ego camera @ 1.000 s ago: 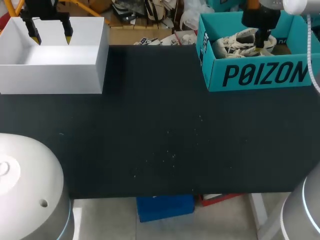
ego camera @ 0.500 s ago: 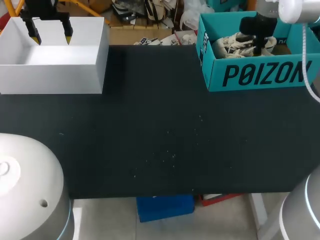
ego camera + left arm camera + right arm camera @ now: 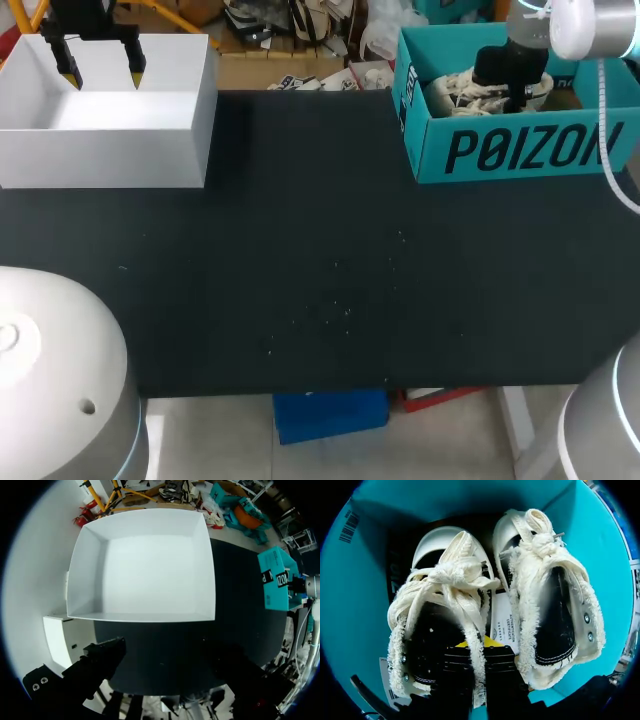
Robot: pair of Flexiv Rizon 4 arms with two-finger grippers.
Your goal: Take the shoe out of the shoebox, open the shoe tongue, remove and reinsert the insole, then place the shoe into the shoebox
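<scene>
My right fingers (image 3: 454, 680) pinch the fuzzy collar of a cream shoe (image 3: 445, 605) inside the teal shoebox (image 3: 520, 150) at the desk's (image 3: 320, 280) one o'clock, while my left fingers (image 3: 134, 62) hang spread above a white box (image 3: 100, 150) at eleven.

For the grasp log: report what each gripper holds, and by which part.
Right gripper: the cream fleece-lined shoe in the teal cardboard shoebox, pinched by its collar's side wall. Left gripper: nothing.
</scene>
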